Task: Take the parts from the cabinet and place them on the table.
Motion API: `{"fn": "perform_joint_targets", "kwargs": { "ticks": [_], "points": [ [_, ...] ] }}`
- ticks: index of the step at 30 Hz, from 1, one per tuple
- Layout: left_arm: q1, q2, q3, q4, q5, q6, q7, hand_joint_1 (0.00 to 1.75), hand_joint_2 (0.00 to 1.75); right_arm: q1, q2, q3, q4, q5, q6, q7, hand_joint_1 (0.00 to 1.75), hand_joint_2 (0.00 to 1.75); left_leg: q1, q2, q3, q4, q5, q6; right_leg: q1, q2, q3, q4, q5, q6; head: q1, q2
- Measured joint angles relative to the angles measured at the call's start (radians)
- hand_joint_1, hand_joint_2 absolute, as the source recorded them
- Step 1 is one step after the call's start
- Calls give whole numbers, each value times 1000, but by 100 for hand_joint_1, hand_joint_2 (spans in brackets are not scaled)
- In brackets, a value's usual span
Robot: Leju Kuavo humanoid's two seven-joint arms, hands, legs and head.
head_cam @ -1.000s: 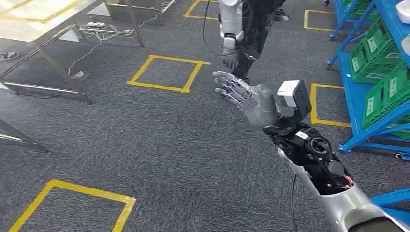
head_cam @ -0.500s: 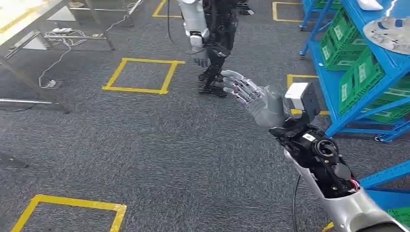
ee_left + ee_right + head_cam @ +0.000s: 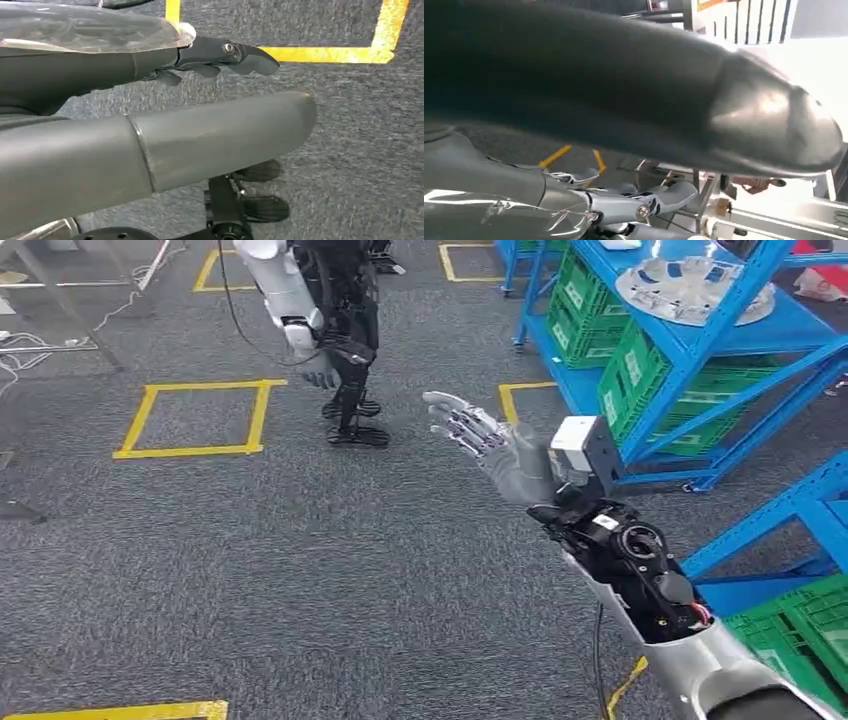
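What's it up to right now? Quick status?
Right hand raised, open, holding nothing. Round metal part waits on blue rack. Another robot stands nearby.

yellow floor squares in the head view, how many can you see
4, some cut off: a full one at left, one by the top edge, one by the blue rack, one behind the robot hand. Tape bits along the bottom edge may be more.

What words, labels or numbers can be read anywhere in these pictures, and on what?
None can be read.
White labels on the green bins of the blue shelving: too small and blurred.
White sticker on the right arm behind the right hand: too small.
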Motion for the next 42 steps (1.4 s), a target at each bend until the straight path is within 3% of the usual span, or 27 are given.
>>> {"fn": "perform_joint_targets", "kwargs": {
  "ticks": [1, 2, 4, 6, 8, 9, 10, 11, 15, 17, 19, 21, 22, 24, 25, 26, 28, 30, 31, 32, 33, 35, 36, 38, 40, 41, 42],
  "points": [
    [-2, 1, 0, 0, 0, 0, 0, 0, 0, -4, 0, 0, 3, 0, 3, -4, 0, 0, -2, 9, 4, -3, 1, 3, 4, -57, -10, 29, -23, 3, 7, 0],
    [-1, 0, 0, 0, 1, 0, -1, 0, 0, -10, 3, 1, 8, 1, 6, -5, 0, 0, -4, 19, 4, -3, 0, 10, 3, -90, -37, 92, -62, 7, 18, 0],
    [3, 1, 0, 0, 1, 0, -1, 0, 0, -12, 5, 2, 16, 2, 8, -6, 0, 0, -8, 41, 4, -3, -1, 12, -2, -109, -116, 268, -143, 14, 21, 0],
    [6, 0, 0, 0, 1, 3, -1, 0, 0, -11, 7, 2, 27, 3, 8, -6, 0, 0, -9, 61, 5, -2, -3, 13, -6, -111, -149, 340, -154, 17, 28, 0],
    [5, 0, 0, 0, 1, 3, -1, 0, 0, -13, 8, 2, 34, 3, 8, -6, 0, 0, -9, 82, 11, -2, -8, 9, -6, -121, -86, 218, -78, 15, 37, 0],
    [5, -1, 0, 0, 1, 3, -1, 0, 0, -15, 8, 2, 37, 3, 8, -6, 0, 0, -9, 90, 18, -2, -12, 5, -6, -140, -35, 120, -32, 13, 43, 0],
    [5, -1, 0, 0, 1, 3, -1, 0, 0, -17, 9, 2, 39, 3, 8, -7, 0, 0, -10, 98, 24, -2, -16, 1, -3, -186, 8, 35, -3, 8, 48, 0],
    [5, 0, 0, 0, 1, 3, -1, 0, 0, -22, 10, 3, 40, 3, 8, -6, 0, 0, -19, 108, 24, 4, -21, -7, 14, -205, 21, 3, -16, 3, 50, 0],
    [2, -2, 0, 0, 1, 3, -1, 0, 0, -23, 16, 2, 47, 3, 8, -7, 0, 0, -16, 153, 32, -1, -28, -24, 14, -155, 17, -3, -10, -26, 38, 0],
    [0, -5, 0, 0, 1, 3, -2, 0, 0, -29, 17, 1, 49, 3, 8, -8, 0, 0, -9, 61, 5, 73, -83, -31, 7, -137, 20, -9, -3, -39, 32, 0],
    [6, -3, 0, 0, 1, 4, -2, 0, 0, -27, 25, 2, 51, 3, 9, -8, 0, 0, -8, 35, -80, 247, -162, -34, 7, -111, 17, -9, -2, -44, 14, 0],
    [10, -2, 0, 0, 2, 6, -2, 0, 0, -25, 27, 3, 57, 9, 9, -7, 0, 0, -9, 33, -140, 345, -178, -34, 9, -84, 16, -8, -1, -45, 6, 0],
    [10, -3, 0, 0, 1, 6, -2, 0, 0, -25, 27, 3, 59, 12, 8, -7, 0, 0, -9, 33, -133, 317, -147, -32, 9, -70, 17, -8, -1, -45, 4, 0],
    [9, -2, 0, 0, 2, 6, -2, 0, 0, -25, 30, 3, 61, 13, 9, -7, 0, 0, -7, 24, -59, 142, -45, -27, 9, -44, 19, -6, 0, -44, 1, 0],
    [9, -1, 0, 0, 2, 6, -2, 0, 0, -26, 33, 3, 61, 13, 9, -7, 0, 0, -4, -11, -17, 47, -2, -24, 8, -32, 18, -4, -1, -43, 0, 0],
    [8, 1, 0, 0, 2, 6, -2, 0, 0, -27, 34, 3, 63, 15, 9, -7, 0, 0, -3, -51, -1, 12, -13, -22, 13, -23, 12, 0, -1, -37, -2, 0],
    [11, 1, 0, 0, 2, 6, -2, 0, 0, -27, 36, 4, 64, 17, 10, -6, 0, 0, -5, -29, -3, 8, -9, -20, 6, -3, 4, 1, 4, -26, 0, 0],
    [12, 1, 0, 0, 2, 6, -2, 0, 0, -27, 37, 2, 64, 18, 10, -5, 0, 0, -7, -10, 0, 2, -5, -8, 4, 20, 0, -3, 7, -11, 0, 0],
    [8, 0, 0, 0, 2, 6, -2, 0, 0, -24, 37, -1, 64, 18, 10, -4, 0, 0, -1, 6, 4, -6, 0, -1, 3, -13, -2, 9, -4, -10, 2, 0],
    [6, 0, 0, 0, 2, 6, -2, 0, 0, -26, 37, -2, 65, 19, 10, -3, 0, 0, -4, 10, 5, -8, 1, 1, 9, -66, -19, 52, -37, -4, 13, 0],
    [6, 0, 0, 0, 1, 6, -2, 0, 0, -26, 37, -3, 66, 20, 10, -3, 0, 0, -5, 22, 6, -8, -1, 6, 6, -90, -52, 124, -78, 0, 23, 0],
    [8, 0, 0, 0, -2, 6, -2, 0, 0, -21, 39, -1, 67, 26, 13, -2, 0, 0, -7, 47, 6, -7, -2, 7, -1, -108, -128, 292, -149, 7, 23, 0],
    [10, 0, 0, 0, -2, 6, -2, 0, 0, -18, 39, -2, 69, 30, 13, 0, 0, 0, -7, 56, 6, -7, -3, 7, -4, -110, -145, 329, -156, 10, 27, 0],
    [9, 0, 0, 0, -2, 6, -2, 0, 0, -12, 39, -6, 70, 31, 13, 3, 0, 0, -6, 80, 9, -6, -7, 3, -9, -116, -114, 266, -103, 13, 36, 0],
    [9, 0, 0, 0, -3, 6, -2, 0, 0, -12, 40, -8, 70, 31, 13, 5, 0, 0, -4, 100, 19, -6, -14, -6, -9, -155, -13, 76, -13, 12, 46, 0],
    [8, 2, 0, 0, -3, 6, -2, 0, 0, -13, 41, -9, 70, 31, 13, 5, 0, 0, -11, 109, 23, -5, -19, -13, 2, -208, 18, 17, -18, 15, 53, 0],
    [7, 2, 0, 0, -4, 6, -2, 0, 0, -14, 43, -8, 70, 31, 13, 8, 0, 0, -14, 118, 22, 0, -21, -18, 5, -195, 16, 9, -16, -1, 52, 0]
  ]
}}
